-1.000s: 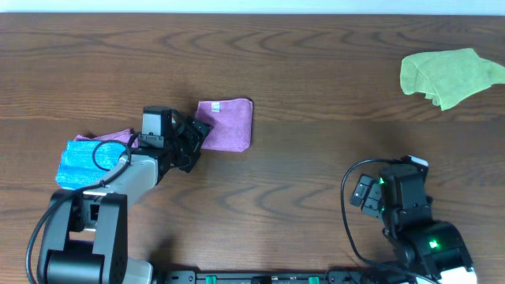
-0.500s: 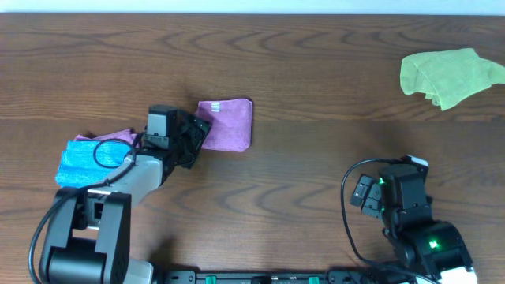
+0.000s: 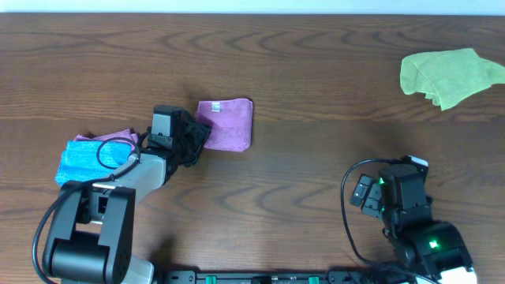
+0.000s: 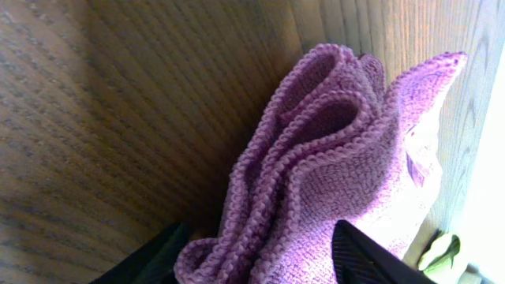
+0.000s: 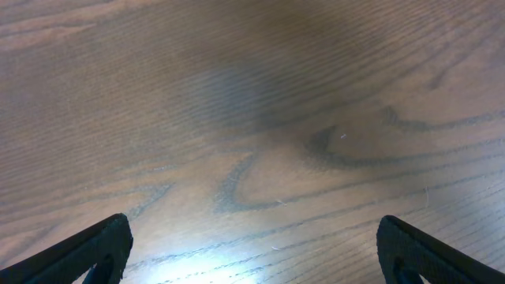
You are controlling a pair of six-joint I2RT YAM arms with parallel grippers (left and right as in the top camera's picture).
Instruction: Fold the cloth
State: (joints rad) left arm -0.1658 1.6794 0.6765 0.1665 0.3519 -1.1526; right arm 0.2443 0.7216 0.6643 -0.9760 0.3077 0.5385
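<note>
Cloth edge sits bunched in several layers btwn L gripper fingers; can't tell if pinched yet. Risk: catches only some layers, fold drags crooked or slips.

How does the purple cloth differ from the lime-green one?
The purple cloth lies folded in a rectangle; the lime-green cloth sits crumpled, far right. The purple cloth's edge bunches inside the left claw; the lime-green cloth is untouched. Both rest on the table.

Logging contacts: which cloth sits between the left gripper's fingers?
The folded purple cloth: its bunched edge lies inside the left gripper. The green cloth and blue cloth lie elsewhere.
</note>
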